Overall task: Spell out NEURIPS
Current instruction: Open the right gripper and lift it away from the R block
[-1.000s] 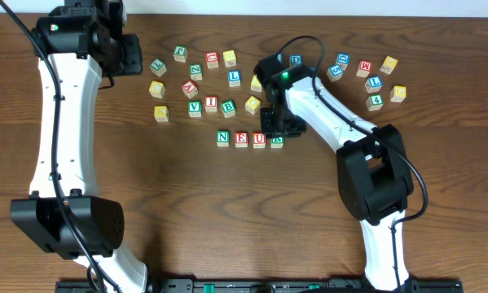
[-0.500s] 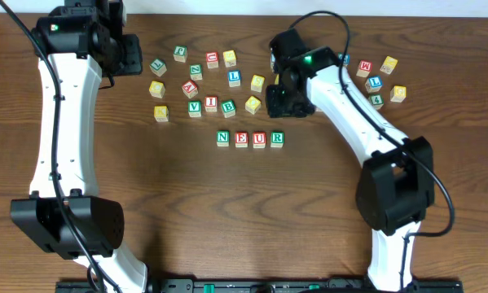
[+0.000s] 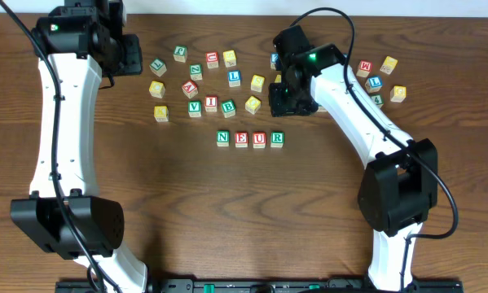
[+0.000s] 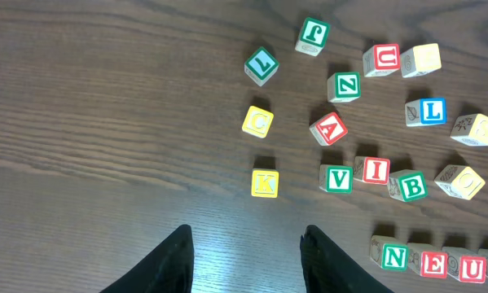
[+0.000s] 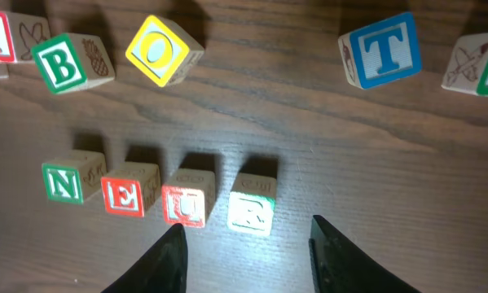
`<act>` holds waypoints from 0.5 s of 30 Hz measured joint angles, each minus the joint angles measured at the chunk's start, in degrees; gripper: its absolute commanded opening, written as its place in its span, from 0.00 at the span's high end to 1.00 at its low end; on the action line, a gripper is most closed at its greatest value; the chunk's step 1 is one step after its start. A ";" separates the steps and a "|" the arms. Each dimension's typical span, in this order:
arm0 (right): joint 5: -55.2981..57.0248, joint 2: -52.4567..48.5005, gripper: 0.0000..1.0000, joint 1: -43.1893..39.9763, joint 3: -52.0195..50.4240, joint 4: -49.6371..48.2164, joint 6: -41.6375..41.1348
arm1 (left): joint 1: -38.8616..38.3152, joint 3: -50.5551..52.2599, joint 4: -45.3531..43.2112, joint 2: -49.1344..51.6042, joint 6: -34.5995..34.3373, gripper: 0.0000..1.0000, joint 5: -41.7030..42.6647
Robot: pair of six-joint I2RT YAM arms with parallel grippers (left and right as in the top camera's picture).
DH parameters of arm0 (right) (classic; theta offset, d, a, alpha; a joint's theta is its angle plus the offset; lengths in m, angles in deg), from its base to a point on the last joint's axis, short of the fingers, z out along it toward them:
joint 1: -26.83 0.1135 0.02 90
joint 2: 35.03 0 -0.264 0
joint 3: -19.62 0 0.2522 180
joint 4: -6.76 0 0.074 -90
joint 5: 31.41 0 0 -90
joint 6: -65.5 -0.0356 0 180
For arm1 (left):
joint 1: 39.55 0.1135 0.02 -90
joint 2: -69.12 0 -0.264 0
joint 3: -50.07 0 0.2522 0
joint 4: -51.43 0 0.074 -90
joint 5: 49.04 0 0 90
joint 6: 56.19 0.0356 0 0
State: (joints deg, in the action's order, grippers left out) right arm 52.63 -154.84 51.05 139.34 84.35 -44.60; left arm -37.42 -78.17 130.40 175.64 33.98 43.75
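Four cubes stand in a row at mid table: green N point(image 3: 222, 138), red E point(image 3: 240, 140), red U point(image 3: 259, 140) and green R point(image 3: 277, 139). The right wrist view shows the same row, with the R point(image 5: 252, 207) just ahead of my right gripper point(image 5: 245, 244). That gripper is open and empty, and it hangs above and behind the row point(image 3: 288, 98). The red I point(image 3: 211, 103) point(image 4: 376, 170) lies among the loose cubes between a green V and a green B. My left gripper point(image 4: 247, 236) is open and empty at the far left point(image 3: 132, 55), well short of the yellow K point(image 4: 265, 183).
Loose cubes lie scattered behind the row: green B point(image 5: 63, 63), yellow O point(image 5: 158, 50), blue T point(image 5: 382, 49), blue L point(image 4: 430, 111), red A point(image 4: 330, 129). Another small cluster point(image 3: 375, 81) sits at the far right behind the right arm.
My right gripper has left the R cube at the row's right end, opened a little wider, and moved up and back toward the far cubes. The left arm has not moved.
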 measured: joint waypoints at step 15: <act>-0.11 0.00 0.52 -1.62 10.64 4.07 3.74 | 0.00 0.00 0.02 0.00 0.00 0.58 0.02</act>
State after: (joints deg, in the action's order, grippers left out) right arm 52.52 -154.84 49.44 149.98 88.42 -40.86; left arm -37.42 -78.17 130.42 175.64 33.98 43.77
